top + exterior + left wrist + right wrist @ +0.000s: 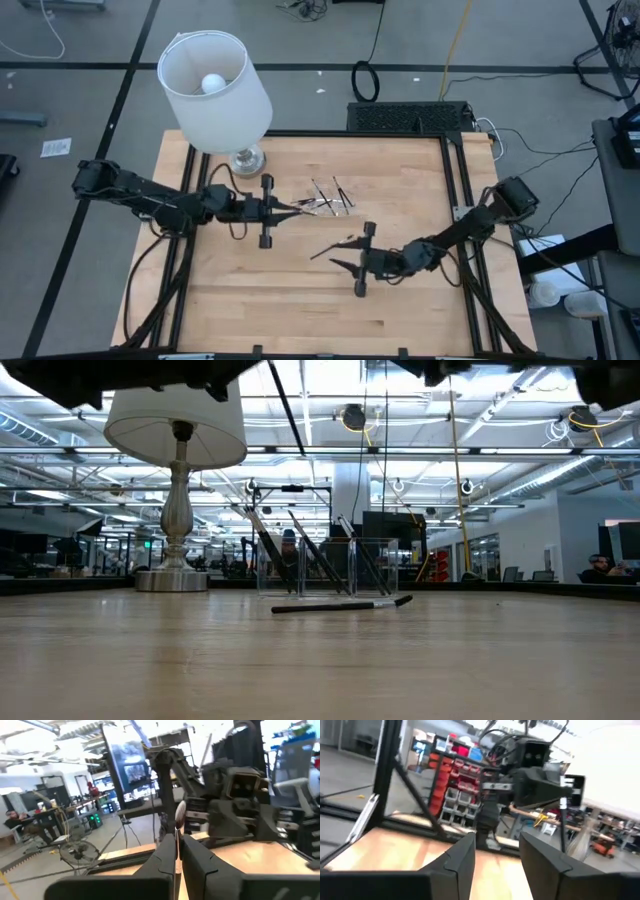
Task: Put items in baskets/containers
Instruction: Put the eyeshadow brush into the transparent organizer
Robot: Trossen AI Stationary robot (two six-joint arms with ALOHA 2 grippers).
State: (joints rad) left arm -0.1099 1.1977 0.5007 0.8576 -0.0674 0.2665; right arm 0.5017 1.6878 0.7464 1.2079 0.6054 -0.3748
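Observation:
A clear shallow tray (342, 188) (372, 565) stands mid-table, with several thin dark sticks (325, 197) (310, 550) leaning in it. One more stick (340, 604) lies flat on the wood in front of it. My left gripper (296, 208) (177, 840) reaches in level from the left. It hovers just left of the tray, shut on a thin stick with a light tip (179, 810). My right gripper (335, 258) (496, 840) hovers open nearer the front, right of centre. It points toward the left arm, with nothing between its fingers. My left gripper pinches one stick between its two shut fingers, high on the shaft (177, 831). The fingers come level from the table's left and cross the stick. Its light tip juts up above the fingertips. The stick is lifted clear of the table.
A lamp with a white shade (215, 80) (178, 430) stands on its metal base (245, 158) at the far left of the table, close behind my left arm. A black frame (455, 200) borders the table's right side. Bare wood (260, 300) lies along the near edge.

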